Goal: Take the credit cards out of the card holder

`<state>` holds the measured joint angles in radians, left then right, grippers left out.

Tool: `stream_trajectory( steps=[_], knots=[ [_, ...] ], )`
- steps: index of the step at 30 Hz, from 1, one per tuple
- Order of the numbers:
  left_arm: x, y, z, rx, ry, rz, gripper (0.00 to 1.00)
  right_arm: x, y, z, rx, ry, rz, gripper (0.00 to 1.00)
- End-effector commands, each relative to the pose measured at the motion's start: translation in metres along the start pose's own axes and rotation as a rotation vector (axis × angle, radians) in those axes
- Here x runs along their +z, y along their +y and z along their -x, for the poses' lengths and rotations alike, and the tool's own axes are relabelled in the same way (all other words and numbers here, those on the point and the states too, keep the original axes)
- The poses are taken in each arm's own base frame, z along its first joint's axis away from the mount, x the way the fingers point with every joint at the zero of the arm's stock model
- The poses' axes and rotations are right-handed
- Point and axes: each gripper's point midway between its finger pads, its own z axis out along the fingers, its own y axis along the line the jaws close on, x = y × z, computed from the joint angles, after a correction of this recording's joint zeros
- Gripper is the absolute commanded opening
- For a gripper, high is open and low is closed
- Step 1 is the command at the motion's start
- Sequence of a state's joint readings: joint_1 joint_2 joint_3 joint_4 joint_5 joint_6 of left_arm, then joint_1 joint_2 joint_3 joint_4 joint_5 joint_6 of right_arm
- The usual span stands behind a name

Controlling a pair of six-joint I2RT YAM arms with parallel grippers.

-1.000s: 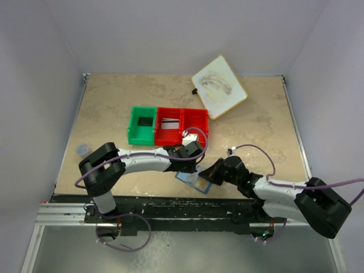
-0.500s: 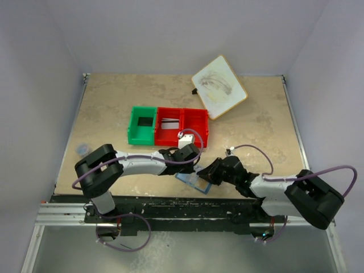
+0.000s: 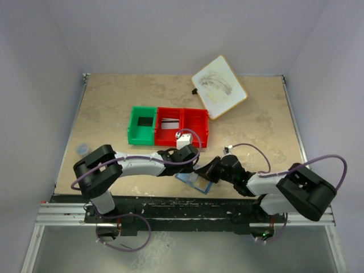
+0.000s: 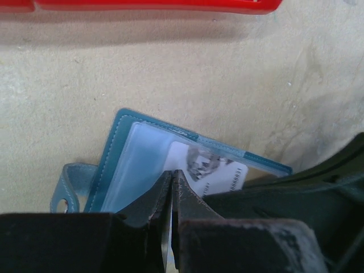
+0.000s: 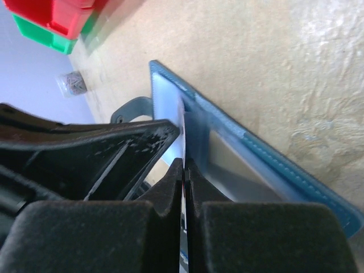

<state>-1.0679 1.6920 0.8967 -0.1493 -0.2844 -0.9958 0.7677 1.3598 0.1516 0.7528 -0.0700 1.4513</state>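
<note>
Mottled beige tabletop (image 3: pixel 114 102), pale lilac walls (image 3: pixel 170 34) on 3 sides. Under both tips, card holder (image 3: pixel 193 181): flat, open, inside up, long axis diag., far-L to near-R. L gripper (image 4: pixel 170 177) clenched empty, tips on clear pocket (image 4: pixel 142 165). R gripper (image 5: pixel 185 165) pinching edge of pale credit card (image 4: pixel 213 170), half in pocket. Red bins (image 3: pixel 182 126) beyond L tips.

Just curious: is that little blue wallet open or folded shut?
Open: the wallet lies spread flat, clear inner pockets facing up, a card showing inside.
</note>
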Motion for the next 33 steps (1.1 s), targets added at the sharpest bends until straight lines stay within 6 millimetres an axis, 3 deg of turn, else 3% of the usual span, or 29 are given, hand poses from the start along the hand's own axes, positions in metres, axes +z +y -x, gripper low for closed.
stream_trajectory(
  steps=[1, 4, 7, 11, 15, 18, 20, 21, 23, 25, 27, 30, 33],
  knots=[
    [0.002, 0.038, -0.021, 0.045, 0.054, 0.134, 0.00, -0.008, 0.026, 0.010, -0.017, -0.046, 0.049, 0.00],
    [0.001, 0.037, -0.014, 0.050, 0.032, 0.148, 0.00, -0.021, 0.026, 0.008, -0.039, -0.038, 0.058, 0.00],
    [0.000, 0.035, -0.008, 0.047, 0.015, 0.152, 0.00, -0.033, 0.012, 0.001, -0.036, -0.011, 0.017, 0.00],
    [-0.005, 0.030, -0.002, 0.048, -0.002, 0.134, 0.00, -0.047, 0.015, 0.002, -0.053, -0.023, 0.033, 0.00],
    [-0.018, 0.025, 0.014, 0.046, -0.050, 0.120, 0.00, -0.064, 0.031, 0.022, -0.143, -0.118, 0.011, 0.00],
    [-0.039, 0.018, 0.037, 0.035, -0.129, 0.093, 0.00, -0.076, 0.043, 0.043, -0.219, -0.215, -0.036, 0.00],
    [-0.058, 0.017, 0.057, 0.032, -0.198, 0.082, 0.07, -0.083, 0.061, 0.059, -0.296, -0.286, -0.029, 0.00],
    [-0.067, 0.018, 0.066, 0.028, -0.234, 0.084, 0.17, -0.087, 0.077, 0.066, -0.346, -0.319, -0.004, 0.00],
    [-0.089, 0.025, 0.087, 0.009, -0.309, 0.083, 0.28, -0.092, 0.109, 0.080, -0.463, -0.383, 0.044, 0.00],
    [-0.103, 0.040, 0.104, -0.021, -0.369, 0.111, 0.39, -0.095, 0.145, 0.091, -0.593, -0.435, 0.091, 0.00],
    [-0.112, 0.067, 0.116, -0.059, -0.405, 0.164, 0.46, -0.099, 0.196, 0.109, -0.756, -0.518, 0.136, 0.00],
    [-0.121, 0.103, 0.121, -0.111, -0.439, 0.233, 0.52, -0.074, 0.238, 0.113, -0.993, -0.489, 0.120, 0.00],
    [-0.134, 0.131, 0.118, -0.151, -0.474, 0.308, 0.58, -0.029, 0.259, 0.115, -1.177, -0.444, 0.035, 0.00]
  ],
)
